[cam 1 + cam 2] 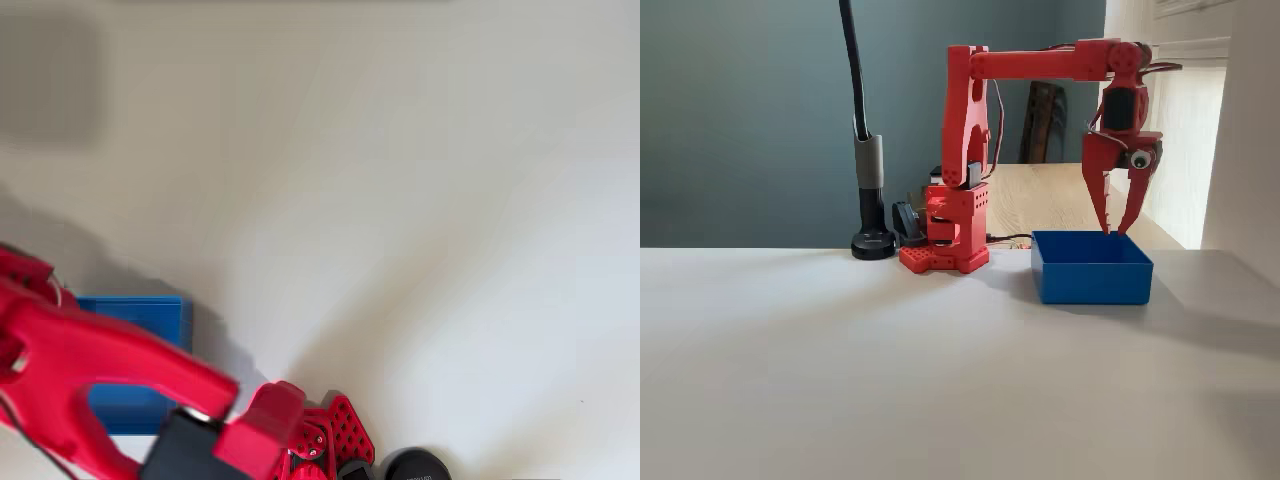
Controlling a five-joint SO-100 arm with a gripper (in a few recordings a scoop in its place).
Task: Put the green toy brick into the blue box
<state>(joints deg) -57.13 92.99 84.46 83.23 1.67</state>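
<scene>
White tabletop [940, 400] filled the foreground of the fixed view. At three o'clock from its base, the red arm [965, 150] reached over the blue box [1090, 280], with the gripper [1116, 232] hanging just above the box's far wall, jaws almost shut and nothing between them. I couldn't spot the green toy brick; judging by that, it may already lie hidden inside the box.
</scene>
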